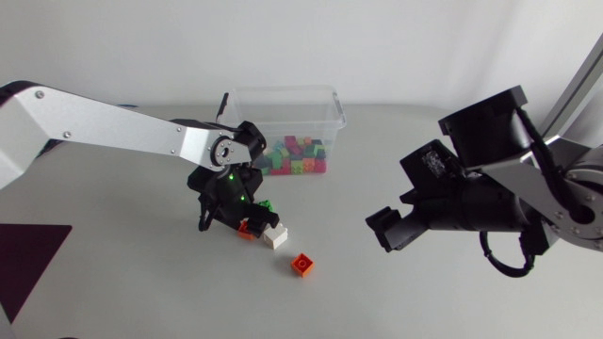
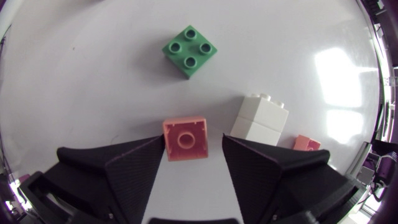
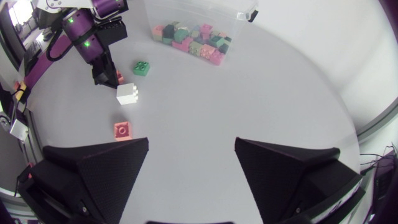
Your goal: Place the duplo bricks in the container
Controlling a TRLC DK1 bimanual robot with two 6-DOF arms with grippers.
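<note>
**Left jaws set astride one orange brick; four bricks loose on bench**

The left arm (image 1: 104, 127) reaches in over the bench (image 1: 141, 282) with its jaws pointed down at the loose bricks. The left jaws stand partly open astride an orange brick (image 2: 185, 139), which lies hollow side up. One finger touches the brick's edge and the other stands just apart, so nothing is gripped yet. In my judgement this placing prepares a pinch across the brick's flat sides.

Just ahead of those jaws lies a green brick (image 2: 189, 51), studs up. Beside them stands a white brick (image 2: 260, 119), taller, with a seam that may mean two stacked. The clear container (image 1: 283, 90) stands behind this group, open-topped, with its mixed bricks (image 1: 297, 158) heaped together; they are too many to count. A second orange brick (image 1: 302, 265) lies nearer the front, apart from the white one.

The right arm (image 1: 490, 202) is held well clear, its jaws wide open and empty above bare bench, presumably to stay out of the way.

Loose count: two orange, one green, one white.
</note>
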